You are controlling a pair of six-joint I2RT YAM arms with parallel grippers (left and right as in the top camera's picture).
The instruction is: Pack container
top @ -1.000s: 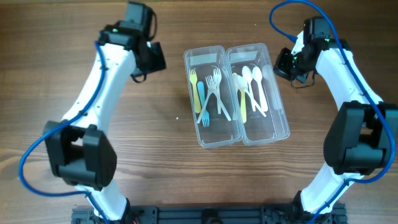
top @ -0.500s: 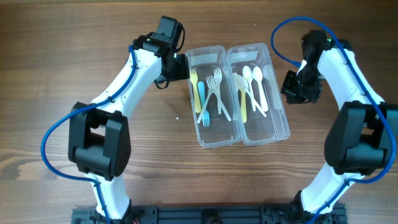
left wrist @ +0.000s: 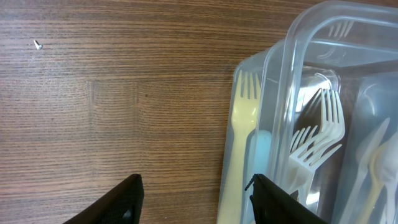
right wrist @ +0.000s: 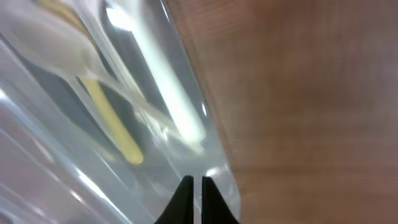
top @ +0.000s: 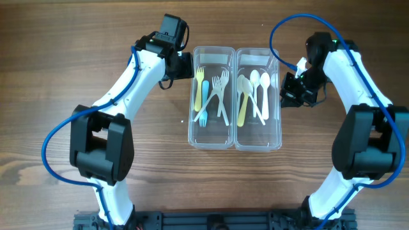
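The clear two-trough container (top: 255,137) lies straight in the middle of the table. Its left trough holds a yellow fork (top: 199,89), a blue fork (top: 204,105) and white forks (top: 221,92). Its right trough holds white spoons (top: 259,89) and a yellow spoon (top: 242,108). My left gripper (top: 185,64) is open at the container's top left corner; in the left wrist view its jaws (left wrist: 196,190) straddle the left wall (left wrist: 292,74). My right gripper (top: 285,94) is at the right rim, its jaws (right wrist: 195,186) shut and pressed against the rim (right wrist: 214,155) from outside.
Bare wooden table (top: 64,128) surrounds the container. Blue cables loop beside both arms. A small white speck (left wrist: 38,44) lies on the wood to the left of the container.
The container has turned from tilted to straight, its near end swinging left. My right gripper moved toward me, then left against the right rim. My left gripper came in to the top left corner and stayed.
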